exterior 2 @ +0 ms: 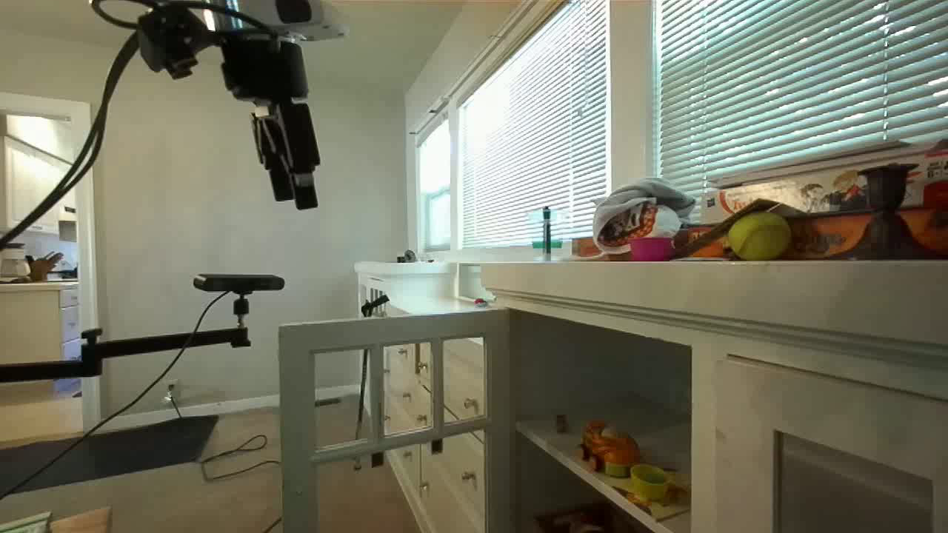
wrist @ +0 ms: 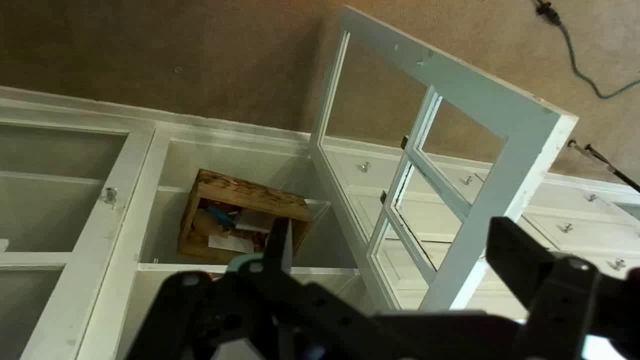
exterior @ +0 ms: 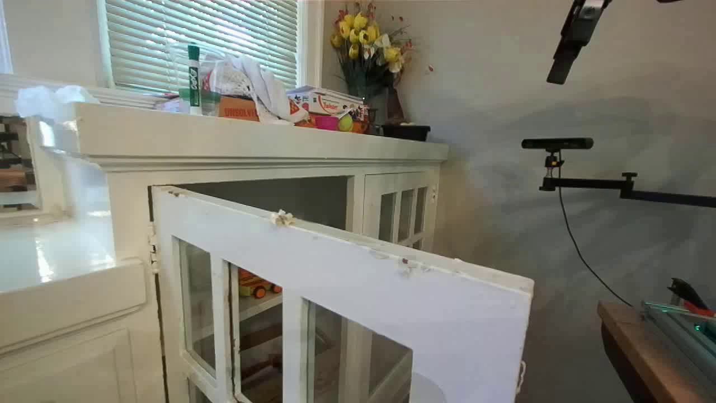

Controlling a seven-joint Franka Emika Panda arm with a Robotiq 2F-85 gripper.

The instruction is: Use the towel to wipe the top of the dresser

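Note:
A crumpled white and grey towel (exterior: 265,89) lies on the dresser's top (exterior: 251,137), at its back among other items. It also shows as a rolled bundle (exterior 2: 652,194) above the dresser's front edge (exterior 2: 703,285) in an exterior view. My gripper (exterior: 559,73) hangs in the air in front of the dresser, well apart from the towel, pointing down. It shows at the upper left (exterior 2: 295,198) in an exterior view. In the wrist view, the fingers (wrist: 395,245) are wide apart with nothing between them. The towel is out of the wrist view.
An open glass-paned cabinet door (exterior: 347,263) sticks out from the dresser below its top. A green marker (exterior: 194,81), pink cup (exterior 2: 652,249), tennis ball (exterior 2: 760,236), game box (exterior: 327,102) and flowers (exterior: 366,45) stand on top. A camera on an arm (exterior 2: 238,283) stands nearby.

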